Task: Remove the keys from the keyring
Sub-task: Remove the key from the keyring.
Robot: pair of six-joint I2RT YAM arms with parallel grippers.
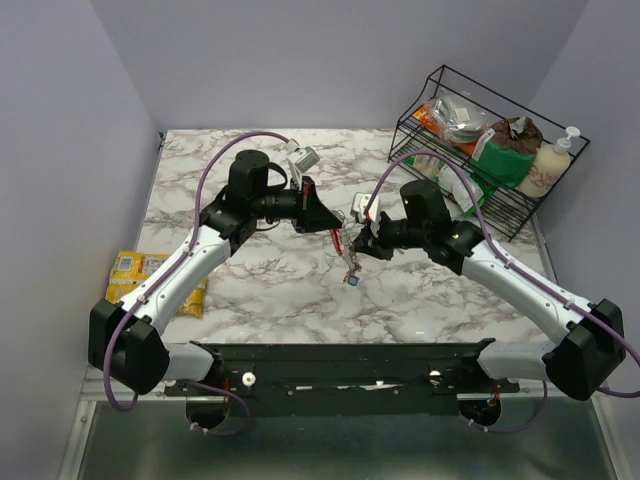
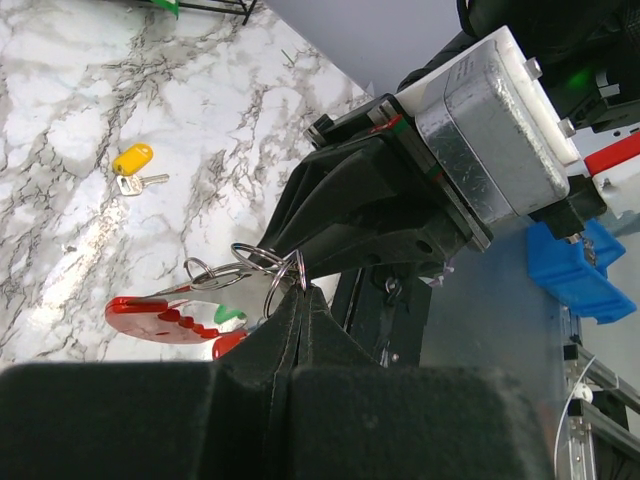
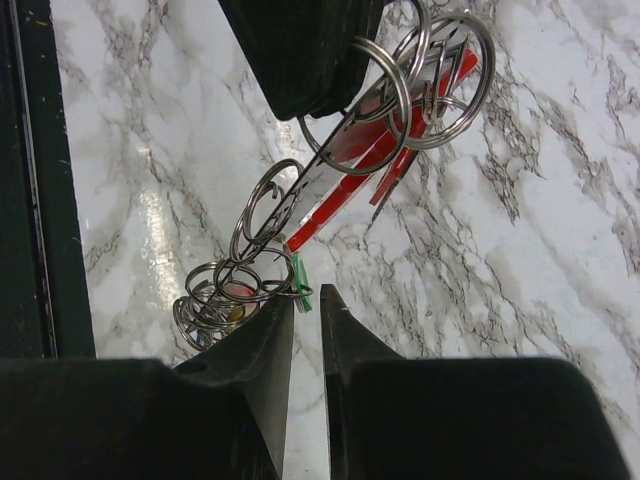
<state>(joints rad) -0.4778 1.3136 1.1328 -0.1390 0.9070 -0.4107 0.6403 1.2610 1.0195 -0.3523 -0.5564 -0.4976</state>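
Right wrist: left claw [image 3: 315, 100] touches glossy red-and-steel keyring [image 3: 360, 160]; right claw [image 3: 307, 310] slightly parted.

No text is legible anywhere; print on the yellow packet [image 1: 128, 268] is too small to read.

This is looking like a robotics lab cell: 2 arms [image 1: 185, 260] are sitting bolted to a marble-print table [image 1: 420, 300], plain grey walls [image 1: 330, 60] enclosing it, a wire basket [image 1: 498, 205] standing far right.
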